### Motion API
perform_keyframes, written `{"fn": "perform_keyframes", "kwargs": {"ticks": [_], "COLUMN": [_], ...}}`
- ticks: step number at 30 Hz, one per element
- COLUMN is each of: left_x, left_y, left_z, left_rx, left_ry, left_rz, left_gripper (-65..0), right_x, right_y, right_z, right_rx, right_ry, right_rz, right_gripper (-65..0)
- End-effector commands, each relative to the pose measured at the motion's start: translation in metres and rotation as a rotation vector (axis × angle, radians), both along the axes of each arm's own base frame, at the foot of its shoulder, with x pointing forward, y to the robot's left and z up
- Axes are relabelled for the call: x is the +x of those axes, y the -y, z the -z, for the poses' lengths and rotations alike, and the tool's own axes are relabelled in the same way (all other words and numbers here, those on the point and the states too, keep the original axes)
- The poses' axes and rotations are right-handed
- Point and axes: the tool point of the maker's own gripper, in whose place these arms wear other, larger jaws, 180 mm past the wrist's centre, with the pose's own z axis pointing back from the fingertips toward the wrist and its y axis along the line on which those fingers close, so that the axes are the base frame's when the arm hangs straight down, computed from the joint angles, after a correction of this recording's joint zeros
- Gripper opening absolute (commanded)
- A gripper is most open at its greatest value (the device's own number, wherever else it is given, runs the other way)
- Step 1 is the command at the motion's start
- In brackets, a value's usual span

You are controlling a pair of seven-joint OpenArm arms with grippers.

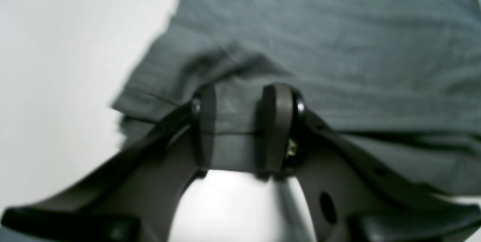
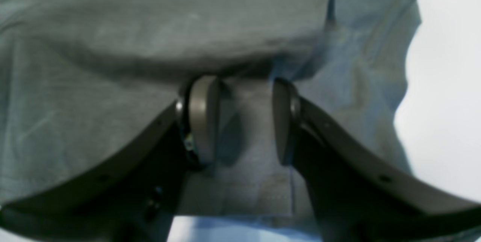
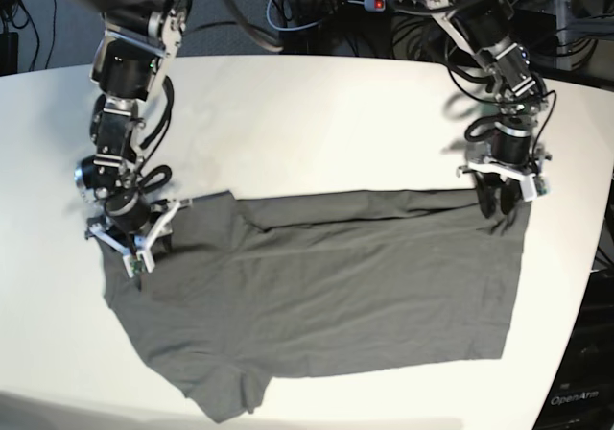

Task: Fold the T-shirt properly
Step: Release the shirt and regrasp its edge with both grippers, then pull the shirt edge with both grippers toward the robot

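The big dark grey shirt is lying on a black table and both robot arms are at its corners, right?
Not quite. The dark grey soft fabric T-shirt lies on a white table, not a black one, as the base view shows. The rest holds: the left gripper and right gripper are at its corners.

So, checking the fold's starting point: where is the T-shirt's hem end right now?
In the base view it is at the T-shirt's right end, its far corner under the left gripper.
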Motion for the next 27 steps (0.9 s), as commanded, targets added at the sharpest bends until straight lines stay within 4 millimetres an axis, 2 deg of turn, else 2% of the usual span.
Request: {"fn": "perform_keyframes", "kwargs": {"ticks": [1, 3, 6, 9, 14, 19, 20, 22, 24, 27], "left_x": [0.008, 0.004, -0.002, -0.024, -0.044, -0.051, -0.051, -0.042, -0.034, -0.016], "left_y": [-0.003, 0.001, 0.005, 0.004, 0.002, -0.005, -0.004, -0.005, -0.004, 0.010], "left_z": [-0.012, -0.001, 0.006, 0.020, 0.031, 0.014, 0.005, -0.031, -0.058, -0.068], "left_rx": [0.010, 0.002, -0.005, -0.001, 0.002, 0.047, 0.055, 0.085, 0.105, 0.122], "left_ry": [0.043, 0.011, -0.007, -0.054, -0.091, -0.056, -0.028, 0.089, 0.168, 0.153], "left_rz": [0.002, 0.013, 0.016, 0.015, 0.010, -0.013, -0.027, -0.061, -0.070, -0.011], "left_gripper": [-43.6, -43.6, -43.6, -43.6, -43.6, -43.6, -43.7, -43.7, -43.6, -43.6], "right_x": [0.010, 0.003, -0.005, -0.021, -0.044, -0.054, -0.054, -0.053, -0.053, -0.054], "right_y": [0.006, 0.007, 0.017, 0.023, 0.030, 0.026, 0.026, 0.026, 0.026, 0.025], "right_z": [-0.011, 0.003, 0.009, 0.019, 0.017, 0.009, 0.009, 0.009, 0.010, 0.010], "right_rx": [-0.001, 0.019, 0.034, 0.031, -0.013, -0.031, -0.030, -0.029, -0.029, -0.029], "right_ry": [0.034, -0.001, -0.015, -0.043, -0.039, -0.016, -0.016, -0.015, -0.017, -0.018], "right_rz": [0.001, 0.012, 0.055, 0.073, 0.078, 0.077, 0.075, 0.075, 0.075, 0.074], "right_gripper": [-40.9, -40.9, -40.9, -40.9, -41.1, -41.1, -41.1, -41.1, -41.1, -41.1]}}
